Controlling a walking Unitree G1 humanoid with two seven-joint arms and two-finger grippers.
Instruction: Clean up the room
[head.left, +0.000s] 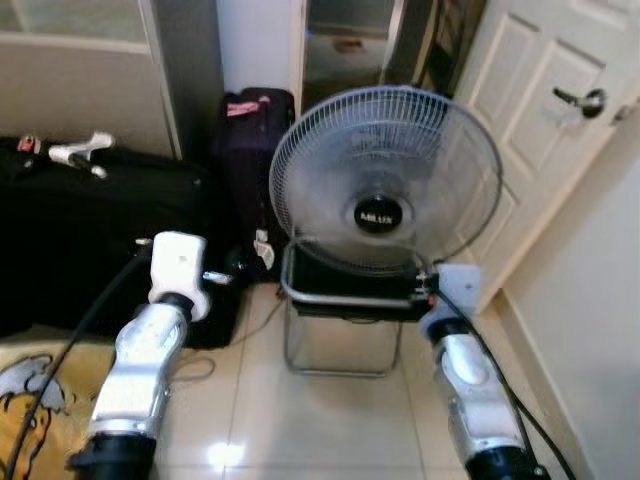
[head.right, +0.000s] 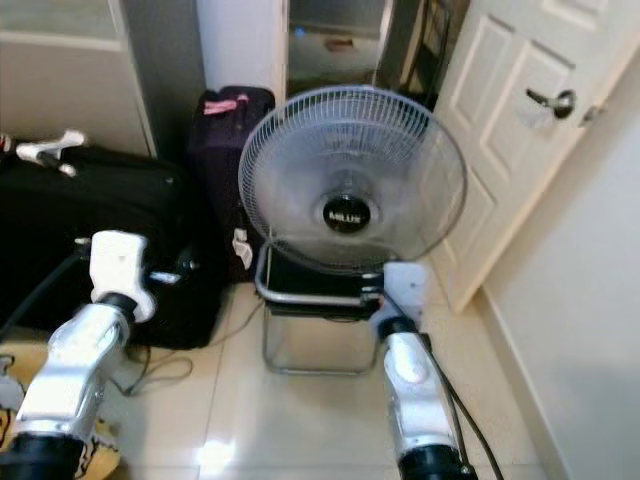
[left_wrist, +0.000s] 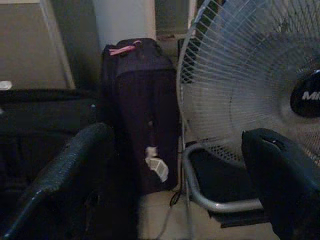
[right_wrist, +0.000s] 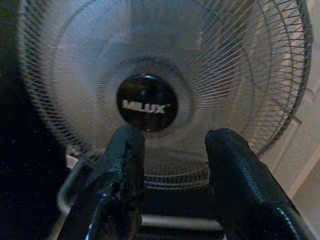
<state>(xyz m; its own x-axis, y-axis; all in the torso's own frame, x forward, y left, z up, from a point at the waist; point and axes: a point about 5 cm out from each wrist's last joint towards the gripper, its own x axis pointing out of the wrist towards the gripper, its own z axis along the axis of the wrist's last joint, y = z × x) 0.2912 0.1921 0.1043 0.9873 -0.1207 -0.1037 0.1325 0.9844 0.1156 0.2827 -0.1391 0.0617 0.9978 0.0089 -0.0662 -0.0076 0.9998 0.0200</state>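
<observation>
Facing the fan (right_wrist: 147, 102), right gripper (right_wrist: 172, 165) fingers parted, just below its hub.

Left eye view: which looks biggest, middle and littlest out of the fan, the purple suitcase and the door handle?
1. The fan looks biggest, though it stands nearer the camera than the others, so that helps it.
2. The purple suitcase, standing upright behind the fan and partly hidden by it.
3. The door handle looks littlest by far.
</observation>
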